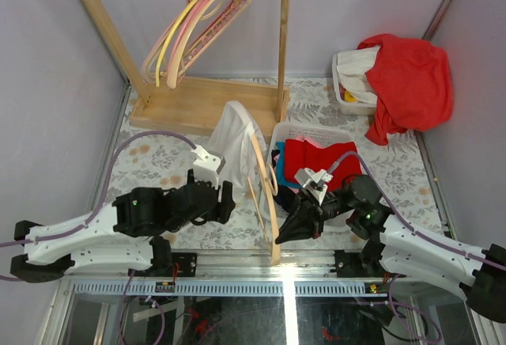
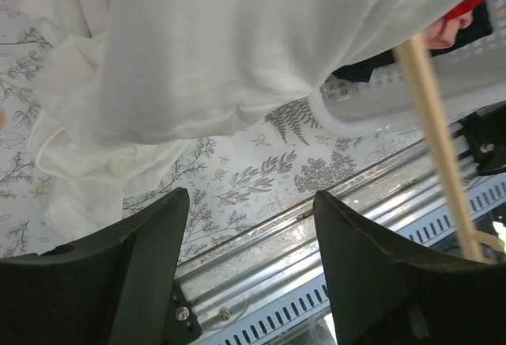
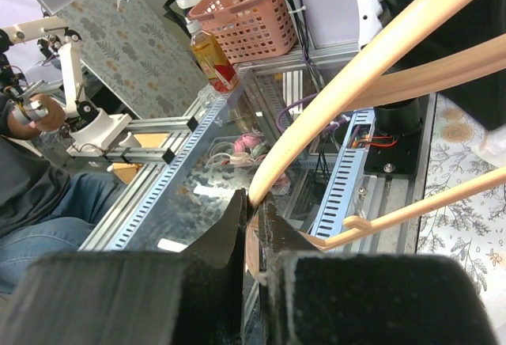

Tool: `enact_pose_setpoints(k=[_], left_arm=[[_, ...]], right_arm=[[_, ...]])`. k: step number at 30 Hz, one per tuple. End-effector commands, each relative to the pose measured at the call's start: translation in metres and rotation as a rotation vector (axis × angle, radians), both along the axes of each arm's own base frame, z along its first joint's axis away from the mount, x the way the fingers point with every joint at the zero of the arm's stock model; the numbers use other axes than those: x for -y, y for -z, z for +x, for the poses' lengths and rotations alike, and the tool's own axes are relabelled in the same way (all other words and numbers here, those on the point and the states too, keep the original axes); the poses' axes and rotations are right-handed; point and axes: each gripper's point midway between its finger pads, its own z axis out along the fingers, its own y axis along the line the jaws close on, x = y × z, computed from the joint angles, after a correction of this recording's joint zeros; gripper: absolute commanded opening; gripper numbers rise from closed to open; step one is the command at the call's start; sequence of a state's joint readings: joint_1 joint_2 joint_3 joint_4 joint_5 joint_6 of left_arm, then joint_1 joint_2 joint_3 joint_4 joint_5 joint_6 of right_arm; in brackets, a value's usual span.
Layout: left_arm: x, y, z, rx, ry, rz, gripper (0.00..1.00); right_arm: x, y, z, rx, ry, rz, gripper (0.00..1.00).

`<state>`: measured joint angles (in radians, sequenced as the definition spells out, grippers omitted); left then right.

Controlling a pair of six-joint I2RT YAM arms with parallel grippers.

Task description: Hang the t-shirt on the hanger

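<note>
Layout about the basket (image 1: 312, 127), which stands on the table (image 1: 158, 159) and holds folded clothes (image 1: 316, 159). Just left of the basket: the t-shirt (image 1: 233, 143), draped on the tilted hanger (image 1: 266, 187). Behind and to the left: the clothes rack (image 1: 198, 106), with spare hangers (image 1: 194, 28) on its rail. Behind and to the right: a bin (image 1: 340, 96) with a garment (image 1: 411, 80) over it. Left of the basket, before the t-shirt: the left gripper (image 2: 249, 196). Before the basket's front-left corner: the right gripper (image 3: 253, 202), on the hanger's near end.

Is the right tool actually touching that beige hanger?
Touching. The right wrist view shows the right tool pinched shut on the hanger, whose thin rim runs between its two fingers.
</note>
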<state>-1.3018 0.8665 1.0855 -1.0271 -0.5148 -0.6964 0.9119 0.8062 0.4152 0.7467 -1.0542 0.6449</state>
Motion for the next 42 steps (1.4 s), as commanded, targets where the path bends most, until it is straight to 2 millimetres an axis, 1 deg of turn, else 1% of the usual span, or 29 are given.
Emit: enact_pose_setpoints(k=[1,4,8,11,14,18,21,26,28,30,31,33,37,38,40,42], left_arm=[[0.021,0.011,0.018,0.127,0.016,-0.067,0.65],[0.014,0.018,0.035,0.221,-0.050,-0.045,0.64],[0.008,0.013,0.048,0.255,-0.147,-0.012,0.61],[0.006,0.008,0.052,0.263,-0.210,-0.043,0.58],[0.005,0.008,0.052,0.296,-0.241,-0.079,0.60],[0.007,0.004,0.049,0.326,-0.223,-0.123,0.62],[0.011,0.004,0.048,0.340,-0.200,-0.137,0.63],[0.027,0.011,0.050,0.390,-0.135,-0.133,0.64],[0.036,0.008,0.051,0.410,-0.110,-0.159,0.62],[0.039,0.003,0.053,0.427,-0.115,-0.179,0.55],[0.037,0.002,0.055,0.434,-0.124,-0.175,0.48],[0.035,0.000,0.056,0.439,-0.140,-0.168,0.29],[0.026,-0.009,0.057,0.436,-0.166,-0.167,0.01],[0.023,-0.012,0.056,0.434,-0.171,-0.170,0.00],[0.016,-0.025,0.056,0.435,-0.195,-0.194,0.00],[0.006,-0.041,0.057,0.429,-0.234,-0.218,0.00]], right_arm=[[0.005,-0.048,-0.001,0.171,0.034,0.162,0.00],[0.009,-0.053,-0.003,0.182,0.039,0.166,0.00],[0.012,-0.058,-0.006,0.194,0.043,0.172,0.00],[0.014,-0.060,-0.007,0.199,0.044,0.177,0.00],[0.015,-0.062,-0.007,0.205,0.047,0.177,0.00],[0.018,-0.062,-0.009,0.212,0.050,0.171,0.00],[0.020,-0.064,-0.010,0.223,0.053,0.175,0.00],[0.024,-0.066,-0.012,0.230,0.056,0.183,0.00],[0.025,-0.068,-0.013,0.231,0.057,0.186,0.00],[0.025,-0.069,-0.014,0.235,0.060,0.188,0.00],[0.026,-0.069,-0.014,0.233,0.062,0.186,0.00],[0.026,-0.069,-0.014,0.235,0.065,0.188,0.00],[0.027,-0.070,-0.013,0.239,0.072,0.190,0.00],[0.027,-0.070,-0.014,0.239,0.073,0.190,0.00],[0.027,-0.069,-0.013,0.239,0.075,0.189,0.00],[0.027,-0.069,-0.013,0.238,0.074,0.186,0.00]])
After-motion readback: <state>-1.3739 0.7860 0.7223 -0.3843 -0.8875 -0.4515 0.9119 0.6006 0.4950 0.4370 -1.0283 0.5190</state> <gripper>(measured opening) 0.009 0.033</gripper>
